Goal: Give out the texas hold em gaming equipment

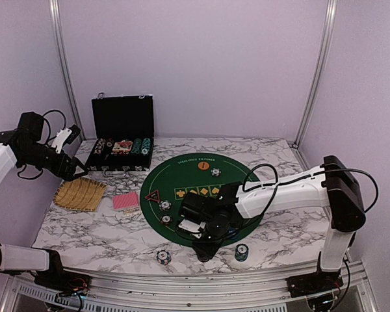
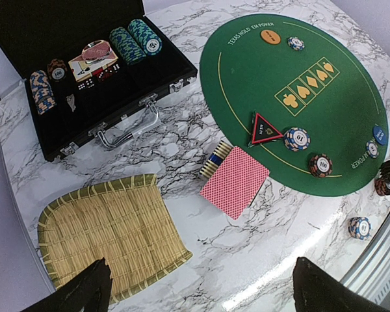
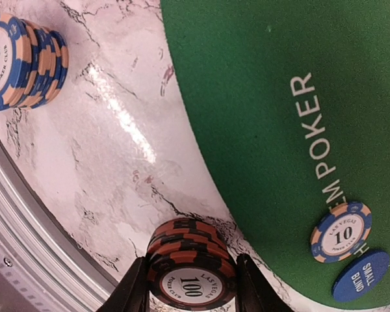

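**Obs. A:** Where did the red-and-black stack of "100" chips (image 3: 192, 263) sit?

**Obs. B:** Upright on the marble bench (image 3: 117, 149), right at the near rim of the green mat (image 3: 266, 97). The right fingers (image 3: 135, 289) stood one on each side of it, both pressed against the stack.

**Obs. A:** Nearest neighbours?

**Obs. B:** On the mat lay a single blue "10" chip (image 3: 341, 232), just beside the blue "small blind" disc (image 3: 361, 275). A blue-and-peach "10" stack (image 3: 25, 62) stood well apart on the bare bench.

**Obs. A:** Farther out?

**Obs. B:** The dark red-edged triangle (image 2: 265, 129) lay near the mat's left edge. The orange disc (image 2: 270, 36) lay on the far side. The red-backed cards (image 2: 237, 181) lay off the mat on the bench, with a striped object at their edge.

**Obs. A:** The other arm?

**Obs. B:** The left fingers (image 2: 84, 289) stood wide apart with nothing between them, above the bench beside the woven straw tray (image 2: 110, 221). An open black case (image 2: 52, 26) holding more chips stood beyond it.
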`<action>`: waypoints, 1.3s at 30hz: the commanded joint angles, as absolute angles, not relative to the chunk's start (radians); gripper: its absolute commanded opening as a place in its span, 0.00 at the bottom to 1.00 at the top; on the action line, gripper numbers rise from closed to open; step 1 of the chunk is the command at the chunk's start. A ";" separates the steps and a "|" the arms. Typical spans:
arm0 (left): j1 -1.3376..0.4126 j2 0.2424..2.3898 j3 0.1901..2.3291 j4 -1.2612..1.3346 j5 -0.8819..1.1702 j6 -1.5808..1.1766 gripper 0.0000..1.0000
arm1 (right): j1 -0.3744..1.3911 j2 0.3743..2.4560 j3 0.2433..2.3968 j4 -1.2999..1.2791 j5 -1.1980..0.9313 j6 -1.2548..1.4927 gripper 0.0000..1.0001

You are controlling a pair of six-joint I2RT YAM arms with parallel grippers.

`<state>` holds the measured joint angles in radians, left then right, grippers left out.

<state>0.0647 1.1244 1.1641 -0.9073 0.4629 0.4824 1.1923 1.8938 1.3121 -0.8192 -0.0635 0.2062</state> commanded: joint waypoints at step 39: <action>0.062 1.122 1.194 -0.933 0.465 0.490 0.99 | 0.541 2.271 2.044 -0.834 0.167 0.181 0.07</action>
<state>0.0647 1.1240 1.1645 -0.9077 0.4629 0.4831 0.5735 2.2135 1.9892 -0.8391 0.1528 0.1936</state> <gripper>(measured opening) 0.989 0.385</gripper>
